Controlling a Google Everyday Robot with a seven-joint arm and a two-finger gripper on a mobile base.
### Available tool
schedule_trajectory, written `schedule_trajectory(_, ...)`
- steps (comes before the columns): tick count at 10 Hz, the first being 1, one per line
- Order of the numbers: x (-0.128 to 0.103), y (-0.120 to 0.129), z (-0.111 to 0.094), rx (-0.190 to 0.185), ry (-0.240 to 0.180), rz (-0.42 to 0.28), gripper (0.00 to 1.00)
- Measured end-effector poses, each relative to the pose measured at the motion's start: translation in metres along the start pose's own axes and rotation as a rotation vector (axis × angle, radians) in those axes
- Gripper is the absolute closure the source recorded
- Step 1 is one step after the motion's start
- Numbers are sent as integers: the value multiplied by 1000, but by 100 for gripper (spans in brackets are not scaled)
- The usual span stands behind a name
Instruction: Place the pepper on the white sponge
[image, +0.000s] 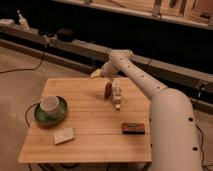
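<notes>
Above table (90, 120) far edge: tool (96, 74) | pepper (107, 91) near | white sponge (64, 135) front-left

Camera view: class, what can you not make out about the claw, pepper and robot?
Claw, above the table's far edge: camera view, too small to show detail.
Pepper: camera view, too small to tell whether it touches the white bottle beside it.
Robot body: camera view, cut off by bottom edge.

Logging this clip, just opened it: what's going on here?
The robot's claw hangs over the far edge of the wooden table, just behind the small dark red pepper, which lies beside a pale white bottle-shaped object. The flat cream-white sponge sits bare near the front left, by a green plate holding a white cup.
</notes>
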Motion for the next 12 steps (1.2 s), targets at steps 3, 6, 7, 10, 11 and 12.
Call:
schedule_trajectory(3,-9,11,13,-6,-27,18,20)
schedule_trajectory(6,-26,28,23,-32,-74,39,20)
schedule_trajectory(7,-33,35,26,-43,-94,46,20)
schedule_trajectory(10,-44,50,29,-62,-130,72,20)
schedule_trajectory(11,-43,53,29,-66,-135,79,20)
schedule_trajectory(12,-42,52,30,-68,-139,82,20)
